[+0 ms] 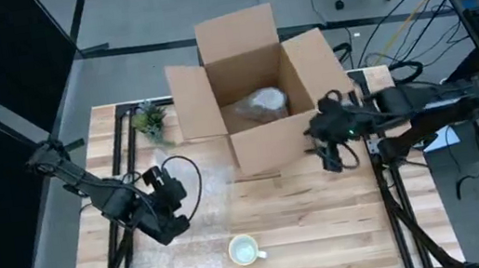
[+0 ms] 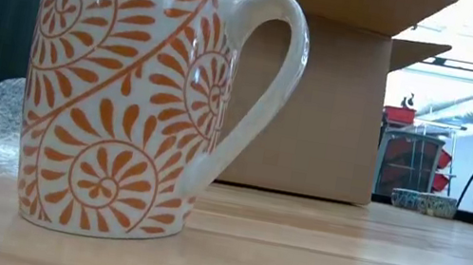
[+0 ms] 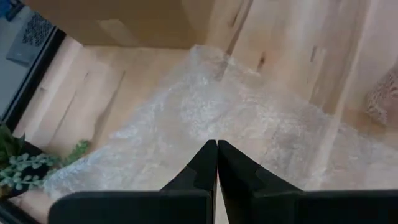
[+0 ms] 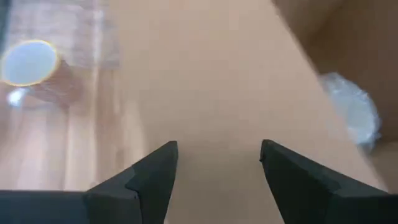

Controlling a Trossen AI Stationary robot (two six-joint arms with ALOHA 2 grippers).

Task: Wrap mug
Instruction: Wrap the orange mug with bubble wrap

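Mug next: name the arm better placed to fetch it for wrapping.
Left, probably. The left gripper hovers shut over the bubble wrap, near the mug. The right gripper is open by the cardboard box, farther away.

Left dark six-joint arm reaches in from table's 9 o'clock edge, elbow bent, wrist angled toward 5 o'clock. Left two-finger gripper [image 3: 216, 163] over table, fingertips pressed together, no gap.

Right dark arm extends from 3 o'clock side toward centre. Right two-finger gripper [image 4: 219, 163] spread wide, fingers well apart, nothing between them.
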